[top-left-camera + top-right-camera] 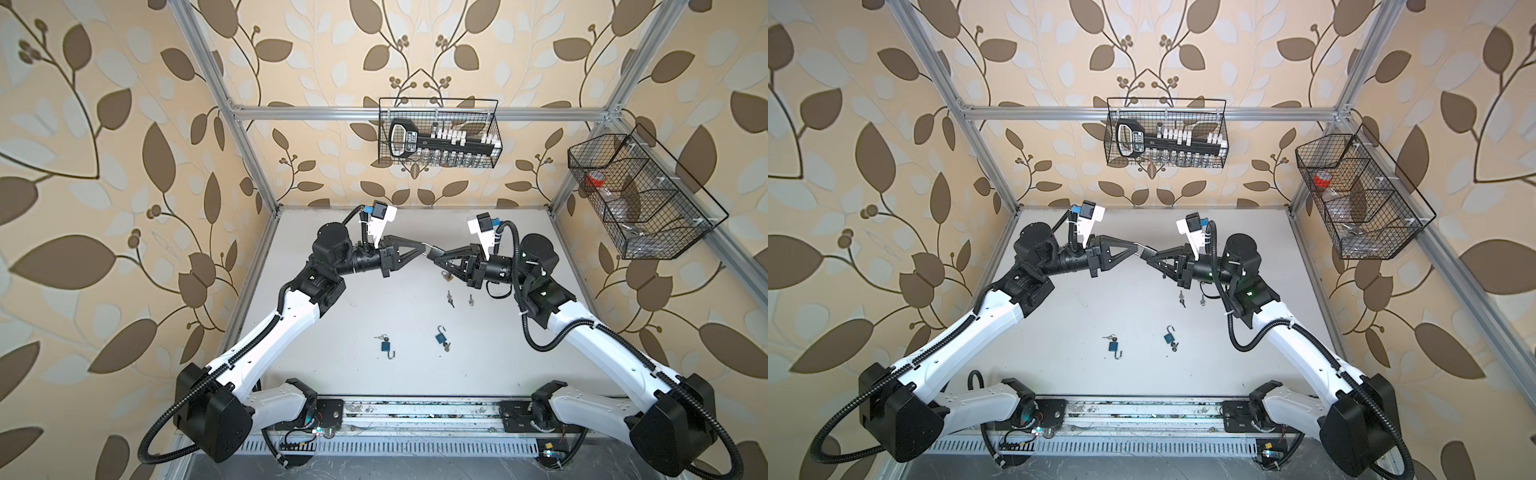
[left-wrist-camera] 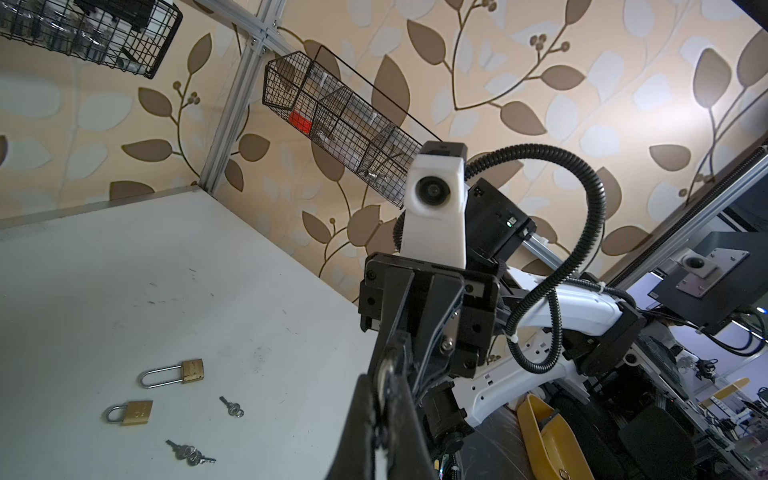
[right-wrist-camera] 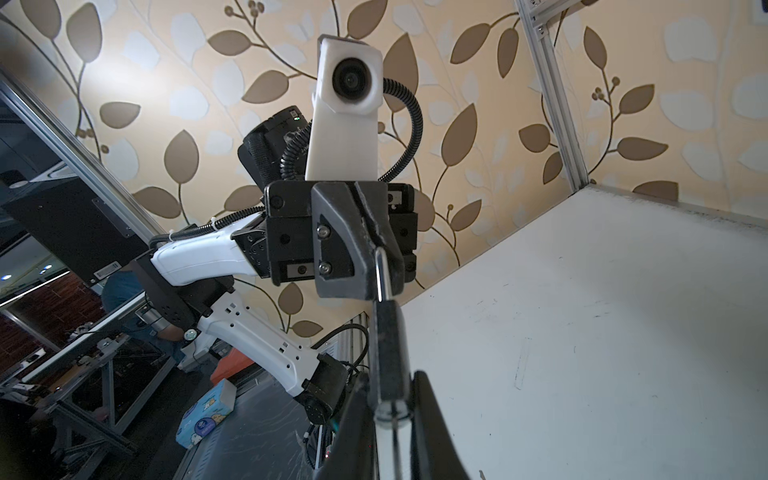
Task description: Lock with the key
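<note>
Above the middle of the table my two grippers meet tip to tip in both top views. My right gripper is shut on the dark body of a padlock, whose round silver keyhole end faces the wrist camera. My left gripper is shut on that padlock's silver shackle. I cannot tell whether a key sits in this lock. Loose keys lie on the table under the right arm.
Two blue padlocks with open shackles and keys beside them lie near the table's front. Two brass padlocks and more keys lie below the grippers. Wire baskets hang on the back and right frame.
</note>
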Robot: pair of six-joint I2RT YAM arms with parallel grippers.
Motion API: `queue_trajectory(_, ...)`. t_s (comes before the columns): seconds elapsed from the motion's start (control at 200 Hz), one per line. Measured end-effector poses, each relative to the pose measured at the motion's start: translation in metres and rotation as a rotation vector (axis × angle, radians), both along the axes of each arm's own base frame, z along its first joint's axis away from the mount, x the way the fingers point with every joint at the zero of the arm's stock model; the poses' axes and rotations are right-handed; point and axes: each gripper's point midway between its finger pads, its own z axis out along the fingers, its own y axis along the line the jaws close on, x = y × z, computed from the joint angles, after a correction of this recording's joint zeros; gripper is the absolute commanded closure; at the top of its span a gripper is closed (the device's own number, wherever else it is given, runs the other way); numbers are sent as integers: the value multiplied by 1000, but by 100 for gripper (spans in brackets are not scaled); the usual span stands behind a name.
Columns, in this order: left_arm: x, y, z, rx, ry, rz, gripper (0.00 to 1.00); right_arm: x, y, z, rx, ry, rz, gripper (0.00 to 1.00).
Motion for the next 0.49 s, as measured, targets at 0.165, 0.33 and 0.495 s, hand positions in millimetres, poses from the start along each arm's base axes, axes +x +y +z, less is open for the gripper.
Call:
queue_trajectory(0.165,-1,-2,2,-5,-25,-17,100,-2,-5,6,22,68,59,100)
queue_trajectory(0.33,-6,-3,4,-8,-40,-49,100,-7,-7,10,41,115,106,100)
queue_trajectory(0.495,-10,-4,6,-13,-53,-72,100,-11,-8,14,53,143,133,100)
